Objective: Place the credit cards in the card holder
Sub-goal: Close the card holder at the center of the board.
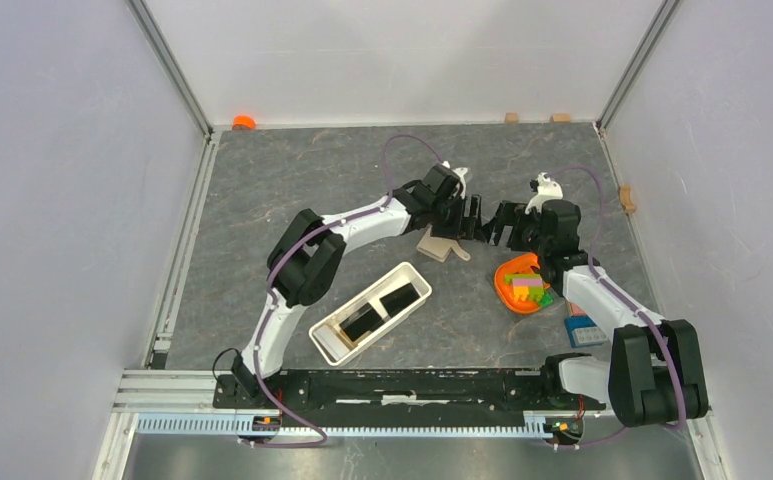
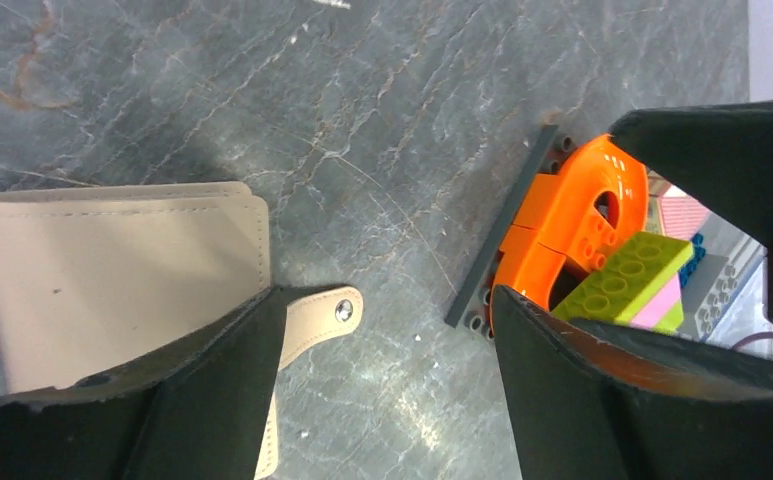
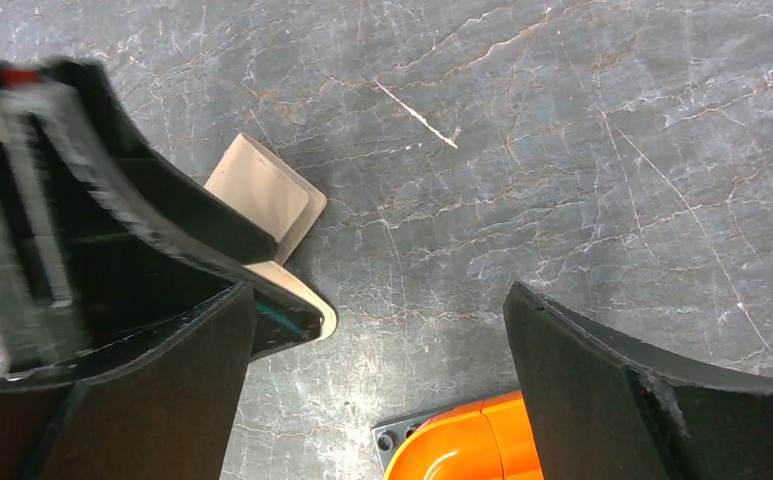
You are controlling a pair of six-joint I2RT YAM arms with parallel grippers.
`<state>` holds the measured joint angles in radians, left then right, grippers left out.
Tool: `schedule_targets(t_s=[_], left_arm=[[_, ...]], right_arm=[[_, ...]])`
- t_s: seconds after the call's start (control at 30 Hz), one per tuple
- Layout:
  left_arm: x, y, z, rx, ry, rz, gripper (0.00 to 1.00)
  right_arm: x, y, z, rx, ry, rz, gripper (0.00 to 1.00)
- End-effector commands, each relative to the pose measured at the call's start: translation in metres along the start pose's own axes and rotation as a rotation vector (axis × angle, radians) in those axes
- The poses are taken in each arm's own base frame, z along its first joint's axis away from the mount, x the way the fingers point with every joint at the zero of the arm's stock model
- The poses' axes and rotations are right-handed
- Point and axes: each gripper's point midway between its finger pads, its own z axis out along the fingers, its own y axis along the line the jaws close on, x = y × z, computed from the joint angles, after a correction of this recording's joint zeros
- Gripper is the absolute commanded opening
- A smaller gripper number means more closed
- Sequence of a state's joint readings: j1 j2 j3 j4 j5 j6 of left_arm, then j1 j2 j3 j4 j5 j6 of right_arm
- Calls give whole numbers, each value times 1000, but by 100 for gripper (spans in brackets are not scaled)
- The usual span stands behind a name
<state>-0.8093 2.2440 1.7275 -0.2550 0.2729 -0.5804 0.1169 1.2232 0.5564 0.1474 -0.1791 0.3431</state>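
Credit cards (image 1: 397, 297) sit within white tray (image 1: 326, 345) walls; left end effector (image 2: 387, 400), right end effector (image 3: 382, 400) both wide, tips close.

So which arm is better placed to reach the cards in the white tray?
Left, probably: the white tray holding the black cards lies beside the left arm; the right arm stands farther, by the orange bowl.

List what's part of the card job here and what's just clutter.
Job:
- two black credit cards, both lying in the tray
- beige card holder, the snap pouch

Clutter:
- orange bowl with coloured blocks
- blue item beside the bowl
- small orange piece in the far-left corner
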Motion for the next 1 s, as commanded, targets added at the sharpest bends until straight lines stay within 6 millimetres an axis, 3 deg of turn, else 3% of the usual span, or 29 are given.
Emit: schedule_targets(t_s=[0.0, 0.13, 0.27, 0.37, 0.7, 0.9, 0.97], left_arm=[[-51, -46, -70, 104, -139, 149, 87], [-58, -32, -110, 80, -185, 164, 94], [-56, 15, -124, 17, -187, 65, 94], [-46, 49, -115, 8, -139, -67, 86], [-21, 89, -71, -46, -56, -127, 59], [-7, 94, -58, -29, -23, -146, 54], [-3, 95, -58, -29, -23, -148, 53]], right_arm=[[-16, 4, -3, -4, -34, -6, 98], [-15, 11, -3, -42, -21, -9, 98], [-10, 25, 1, -116, 10, -14, 98], [-5, 40, 8, -151, 49, -30, 98], [33, 86, 42, -159, 225, 16, 95], [64, 79, 57, -18, 301, 35, 96], [72, 74, 61, 9, 318, 34, 92]])
